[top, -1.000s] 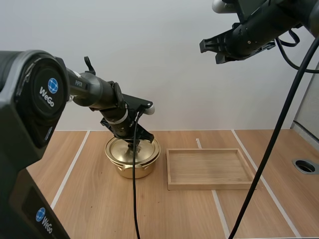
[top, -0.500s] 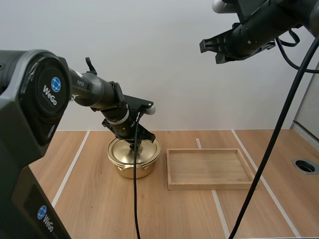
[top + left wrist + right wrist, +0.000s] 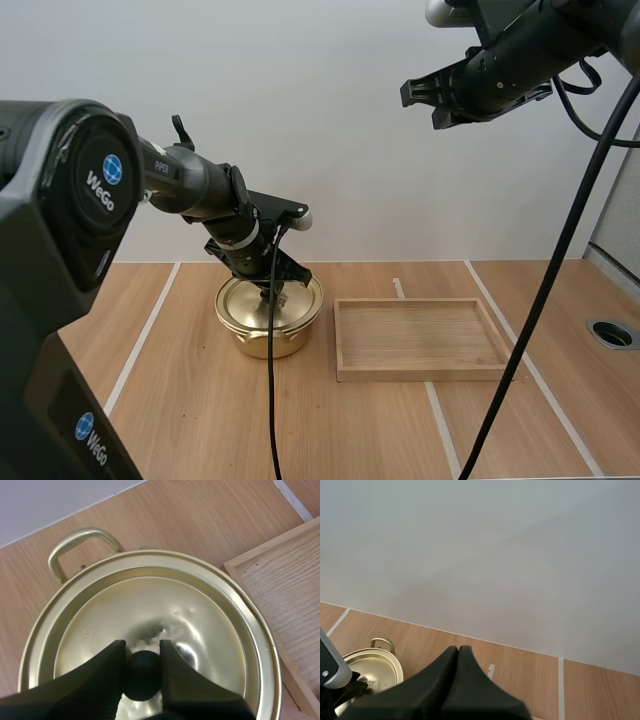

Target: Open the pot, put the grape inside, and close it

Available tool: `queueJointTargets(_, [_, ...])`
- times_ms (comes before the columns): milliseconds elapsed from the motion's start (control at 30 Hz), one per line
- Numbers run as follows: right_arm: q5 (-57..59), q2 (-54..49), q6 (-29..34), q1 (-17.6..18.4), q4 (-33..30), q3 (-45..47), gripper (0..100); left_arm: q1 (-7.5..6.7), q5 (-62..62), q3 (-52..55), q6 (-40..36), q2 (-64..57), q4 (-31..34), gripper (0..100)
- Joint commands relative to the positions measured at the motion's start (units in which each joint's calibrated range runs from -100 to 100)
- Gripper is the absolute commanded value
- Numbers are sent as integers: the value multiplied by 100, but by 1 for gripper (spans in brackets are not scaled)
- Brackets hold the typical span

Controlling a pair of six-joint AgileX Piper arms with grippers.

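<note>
— Pot (image 3: 266, 338) and left gripper (image 3: 271, 292) have both edged a little toward the tray (image 3: 420, 372) since a second ago. Over the last half second nothing has shifted.
— Has the gripper got hold of anything?
— Yes. The left wrist view shows its fingers (image 3: 107, 667) closed in on the black knob (image 3: 142, 675) of the lid (image 3: 200, 625), pinching it from both sides. In the high view the arm lies across that spot, so the grip cannot be read there.
— And the lid?
— Seated on the pot, which stands on the surface (image 3: 200, 420) just beside the tray, with a narrow gap between them.
— Right gripper (image 3: 458, 651)?
— High above and to the right of the pot, well apart from it. Its own wrist view shows the fingers pressed together into one dark wedge, holding nothing.
</note>
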Motion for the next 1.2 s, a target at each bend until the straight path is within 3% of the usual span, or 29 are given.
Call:
queueJointTargets(0, [45, -83, -17, -14, 51, 18, 0, -14, 181, 27, -26, 130, 158, 40])
queueJointTargets(100, [45, -83, -17, -14, 51, 18, 0, -14, 181, 27, -26, 130, 181, 95])
queueJointTargets(133, [45, -83, -17, -14, 51, 18, 0, -14, 181, 27, -26, 130, 193, 100])
queueJointTargets(500, [45, -83, -17, -14, 51, 18, 0, -14, 311, -73, 54, 76, 233, 100])
queueJointTargets(833, [98, -83, -17, -14, 51, 18, 0, -14, 1982, -1525, 16, -700, 312, 100])
queueJointTargets(1167, [98, -83, -17, -14, 51, 18, 0, -14, 2202, -2187, 41, -1366, 343, 100])
